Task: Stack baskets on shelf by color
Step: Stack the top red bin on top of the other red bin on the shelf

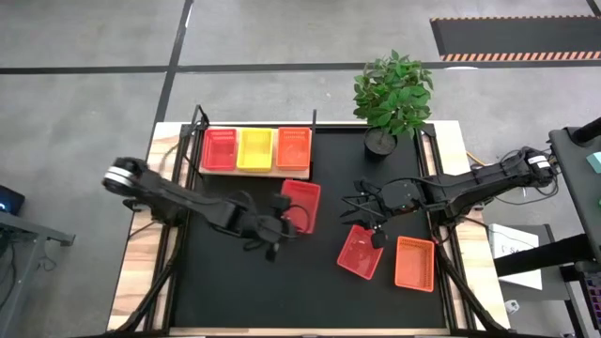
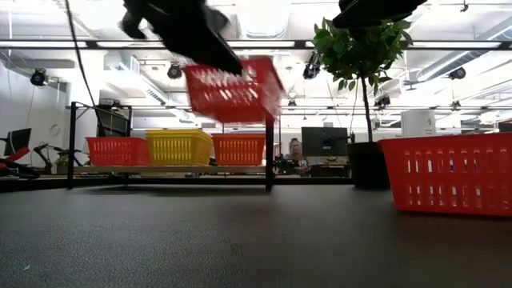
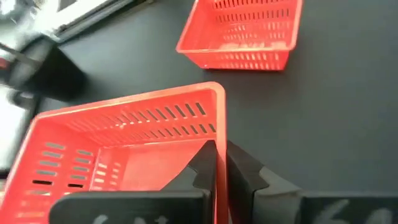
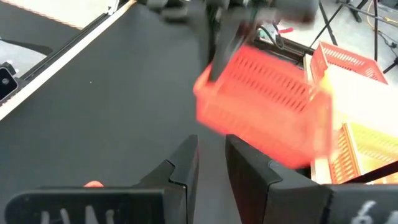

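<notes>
**Red basket off the mat in my left fingers, three on the shelf**

My left gripper (image 1: 285, 218) has its two fingers (image 3: 205, 163) clamped on the short wall of a pinkish-red basket (image 1: 300, 205), one finger inside the rim and one outside. In the low view that basket (image 2: 234, 88) hangs tilted, clear of the black mat (image 1: 263, 282), in front of the shelf. From above it sits just below the orange end of the row.

The shelf (image 1: 255, 171) lies at the far edge of the mat and carries three baskets side by side: a pinkish-red one (image 1: 219, 148), a yellow one (image 1: 255, 148) and an orange one (image 1: 294, 147). Whether any of these is already a stack of more than one I cannot tell from these views.

My right gripper (image 1: 376, 228) hovers at the far edge of a second loose pinkish-red basket (image 1: 361, 252) resting on the mat. Its fingers (image 4: 181, 163) stand a little apart with nothing between them. An orange basket (image 1: 414, 263) lies just beside that red one, toward the right edge of the mat. A potted plant (image 1: 392, 97) stands at the far right corner.
</notes>
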Controlling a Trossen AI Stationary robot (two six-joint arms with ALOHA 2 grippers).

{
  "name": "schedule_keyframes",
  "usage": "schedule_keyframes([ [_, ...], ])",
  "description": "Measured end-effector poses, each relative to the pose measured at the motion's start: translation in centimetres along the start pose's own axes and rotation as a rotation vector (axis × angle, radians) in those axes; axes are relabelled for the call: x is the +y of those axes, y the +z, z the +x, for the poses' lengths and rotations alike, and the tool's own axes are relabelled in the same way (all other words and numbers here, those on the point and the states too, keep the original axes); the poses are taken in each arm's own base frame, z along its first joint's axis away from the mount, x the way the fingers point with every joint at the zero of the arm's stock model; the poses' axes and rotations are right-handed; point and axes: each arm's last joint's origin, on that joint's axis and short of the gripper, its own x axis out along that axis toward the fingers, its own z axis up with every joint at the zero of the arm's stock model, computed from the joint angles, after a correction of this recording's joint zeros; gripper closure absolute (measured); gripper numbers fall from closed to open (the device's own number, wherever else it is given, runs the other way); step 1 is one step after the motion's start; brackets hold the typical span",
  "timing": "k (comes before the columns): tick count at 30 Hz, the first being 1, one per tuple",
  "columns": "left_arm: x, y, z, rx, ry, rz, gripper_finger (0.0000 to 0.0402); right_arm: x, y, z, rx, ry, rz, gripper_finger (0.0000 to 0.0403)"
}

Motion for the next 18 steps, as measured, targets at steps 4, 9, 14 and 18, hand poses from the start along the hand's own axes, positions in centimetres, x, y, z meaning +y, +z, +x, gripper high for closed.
schedule_keyframes([
  [4,1.5,-0.9,-4.5,0.081,0.051,0.080,0.0401,0.0,0.0,0.0,-0.001,0.000,0.000,0.0330],
  [9,4.1,-3.6,-9.6,0.227,0.168,0.124,0.0401,0.0,0.2,0.0,-0.018,-0.002,-0.002,0.0330],
  [14,6.4,-6.7,-13.4,0.258,0.226,0.083,0.0401,0.0,0.2,0.0,-0.021,-0.003,-0.012,0.0330],
  [18,7.7,-9.8,-15.5,0.298,0.288,0.021,0.0401,0.0,0.2,0.0,-0.021,-0.003,-0.011,0.0330],
])
